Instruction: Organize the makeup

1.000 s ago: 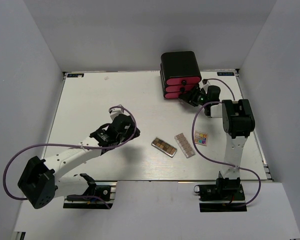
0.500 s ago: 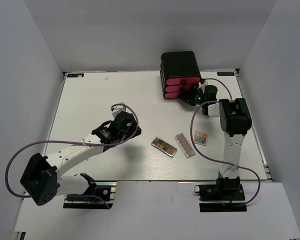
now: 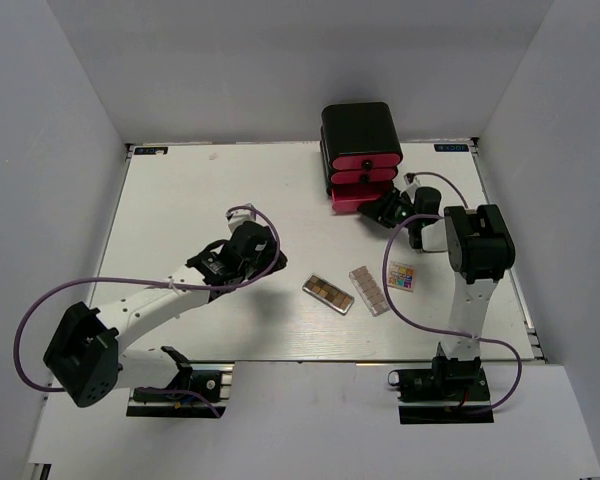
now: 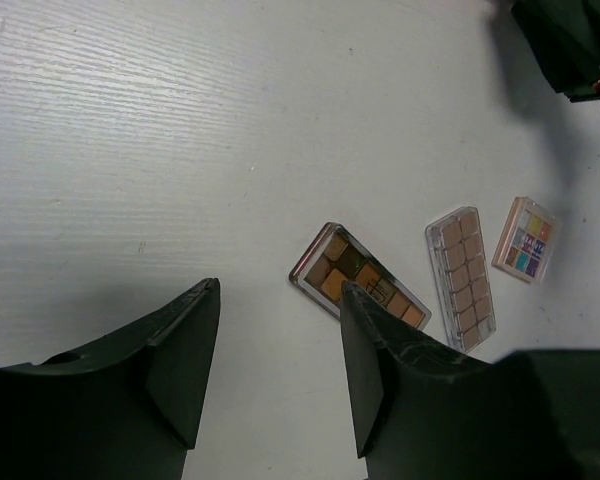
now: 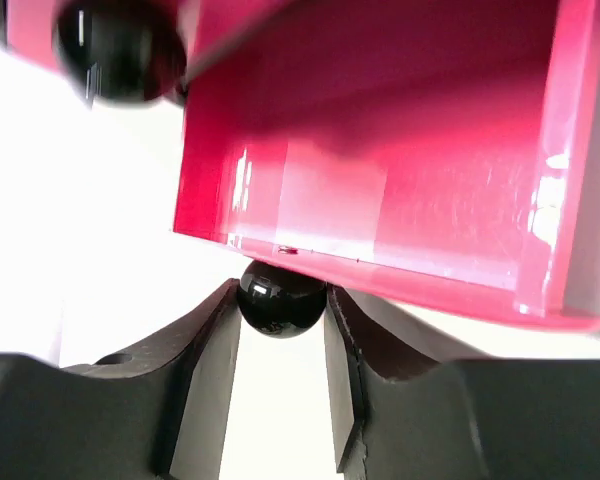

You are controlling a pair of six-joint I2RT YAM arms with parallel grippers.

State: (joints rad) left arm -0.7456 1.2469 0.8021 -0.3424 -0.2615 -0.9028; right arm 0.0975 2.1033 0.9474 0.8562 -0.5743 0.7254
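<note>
While the right jaws pinch the black knob (image 5: 280, 297) of the pink drawer (image 5: 400, 200), the left jaws hang parted and empty near the brown palette (image 4: 360, 275).

No readable text, brand, number or sign in any view.

Blue sticker (image 3: 145, 150) on far edge of table (image 3: 180, 210), well left of black box with pink drawers (image 3: 360, 130): print too small to read. Second blue sticker (image 3: 445, 148) near box's right side: likewise illegible.

Small square multicolour palette (image 3: 401, 277), nearer than box: possible dark marks mid-face, unreadable.
</note>
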